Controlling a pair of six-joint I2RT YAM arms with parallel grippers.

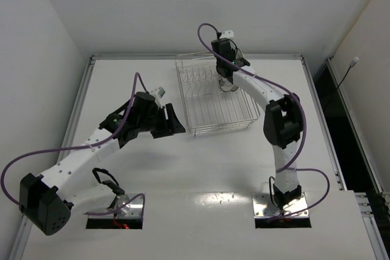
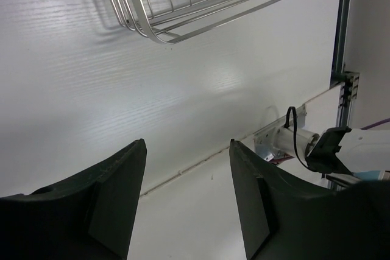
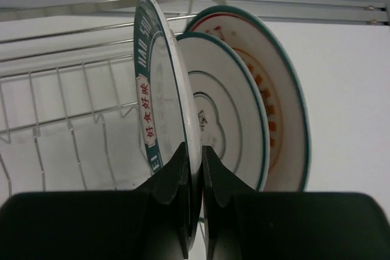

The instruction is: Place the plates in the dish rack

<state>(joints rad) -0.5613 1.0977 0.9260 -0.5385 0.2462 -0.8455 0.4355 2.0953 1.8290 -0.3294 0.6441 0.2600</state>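
Table (image 1: 201,168): white, with both arm bases at its near edge.
Rack (image 1: 213,98): silver wire basket at the far middle of the table, long side running away from the bases.
Left arm (image 1: 79,156): reaches up and right, ending just left of the rack's near left corner.
Right arm (image 1: 277,120): bends over the rack's right side, wrist above its far end.
Orange plate (image 3: 283,108): stands on edge in the rack, rightmost of three in the right wrist view.
Ring plate (image 3: 228,114): stands on edge in the middle, its thin ring and centre motif facing the camera.
Teal plate (image 3: 159,83): stands upright at the left, nearly edge-on, with lettering on its broad rim.
Right gripper (image 3: 195,150): fingers narrow, pinching the teal plate's lower rim from both sides.
Left gripper (image 2: 187,144): fingers half open, holding nothing, over bare table with the rack's corner beyond.
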